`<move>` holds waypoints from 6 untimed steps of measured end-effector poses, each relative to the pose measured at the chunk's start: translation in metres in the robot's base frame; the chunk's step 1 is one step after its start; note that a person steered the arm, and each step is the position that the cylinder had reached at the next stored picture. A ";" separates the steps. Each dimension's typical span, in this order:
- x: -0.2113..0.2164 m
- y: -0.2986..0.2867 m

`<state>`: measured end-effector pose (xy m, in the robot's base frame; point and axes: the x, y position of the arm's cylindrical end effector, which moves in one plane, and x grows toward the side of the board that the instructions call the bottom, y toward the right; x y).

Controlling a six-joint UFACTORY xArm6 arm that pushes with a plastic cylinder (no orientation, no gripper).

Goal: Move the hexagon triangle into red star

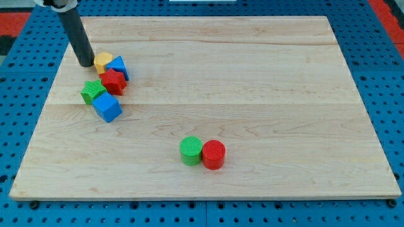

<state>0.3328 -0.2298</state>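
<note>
Up near the board's point(265, 38) top-left corner the rod stands with my tip point(86, 64) just left of the yellow block point(103, 61), touching it or very nearly. There is no hand here to open or close; the rod holds nothing and can only push.

The yellow block looks like the hexagon the task means, though its shape is hard to read for sure. Tight against its right side is a blue piece point(119, 66), likely the triangle. Directly below both sits the red star point(113, 81), already in contact with them or within a hair of it. So the job seems close to done, and what is left is a short nudge.

To do it well, I would push gently toward the bottom-right, aiming through the middle of the yellow block so it does not spin off to one side. A hard shove risks driving the whole cluster apart, since the green star point(93, 91) and the blue cube point(107, 108) sit just below the red one and would be knocked along.

The green cylinder point(190, 150) and red cylinder point(213, 154), touching each other near the bottom edge, are well apart from all this.
</note>
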 end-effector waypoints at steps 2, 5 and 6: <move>-0.020 0.062; 0.019 0.059; 0.019 0.051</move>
